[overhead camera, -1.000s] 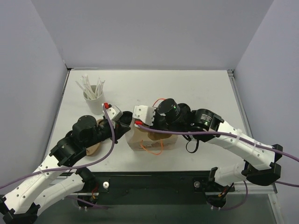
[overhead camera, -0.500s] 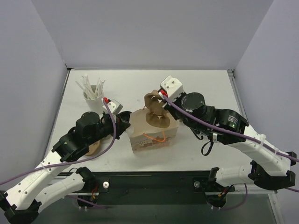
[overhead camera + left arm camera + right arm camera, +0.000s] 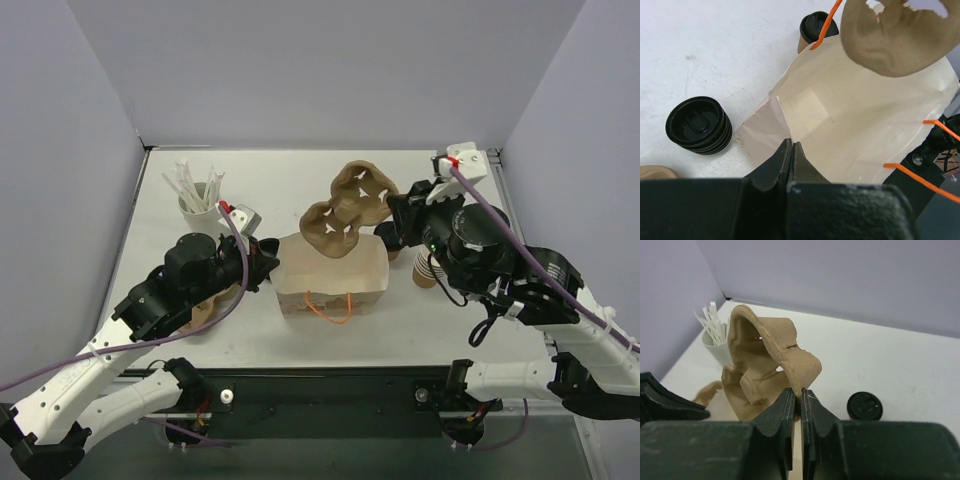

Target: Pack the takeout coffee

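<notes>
The left fingers (image 3: 789,152) are pressed together on the left end rim of the open cream-lined paper bag with orange cord handles (image 3: 335,290), which stands on the white tabletop (image 3: 300,180). The right fingers (image 3: 797,401) pinch an edge of the brown moulded-pulp cup carrier (image 3: 345,210), held tilted above the bag's mouth. The small brown paper cup with a round black lid (image 3: 816,26) stands upright on the tabletop just outside the bag's far corner. A stack of black plastic lids (image 3: 699,125) sits near the pinched end

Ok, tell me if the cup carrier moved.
Yes. The cup carrier, pinched by the right gripper, came out of the paper bag and farther back, now level with the straw cup.
</notes>
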Robot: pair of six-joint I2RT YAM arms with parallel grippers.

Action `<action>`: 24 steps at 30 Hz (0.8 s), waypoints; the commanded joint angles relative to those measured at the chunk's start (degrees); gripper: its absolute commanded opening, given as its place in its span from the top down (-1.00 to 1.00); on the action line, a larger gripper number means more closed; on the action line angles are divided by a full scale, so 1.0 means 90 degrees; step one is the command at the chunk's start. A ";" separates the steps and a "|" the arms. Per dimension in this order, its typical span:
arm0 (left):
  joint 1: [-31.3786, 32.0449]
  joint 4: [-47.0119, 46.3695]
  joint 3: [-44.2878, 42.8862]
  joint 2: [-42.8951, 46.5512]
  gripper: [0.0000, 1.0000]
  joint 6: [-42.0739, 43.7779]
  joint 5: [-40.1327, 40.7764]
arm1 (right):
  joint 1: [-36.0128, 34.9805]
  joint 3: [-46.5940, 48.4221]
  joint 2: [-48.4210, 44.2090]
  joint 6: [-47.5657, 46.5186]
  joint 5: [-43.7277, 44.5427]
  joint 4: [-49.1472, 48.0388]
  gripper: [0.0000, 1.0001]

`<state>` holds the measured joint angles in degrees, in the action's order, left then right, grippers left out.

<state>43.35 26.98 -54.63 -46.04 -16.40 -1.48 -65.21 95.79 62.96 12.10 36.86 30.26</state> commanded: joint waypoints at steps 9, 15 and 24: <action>-0.0012 0.0254 -0.0502 -0.0128 0.89 -0.0872 0.0320 | -0.0069 -0.0614 -0.0570 0.3664 0.0475 -0.0188 1.00; -0.0012 0.0722 -0.1058 -0.0333 0.28 -0.1058 0.0681 | -0.0205 -0.1003 -0.0677 0.4602 0.0523 -0.0179 1.00; -0.0032 0.1299 -0.1810 -0.0256 -0.06 -0.1351 0.1686 | -0.0215 -0.1366 -0.0853 0.5208 0.0669 -0.0159 1.00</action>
<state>43.35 36.23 -66.74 -49.34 -26.48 8.05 -66.83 83.99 56.80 54.26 40.07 30.65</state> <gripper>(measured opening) 0.515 0.067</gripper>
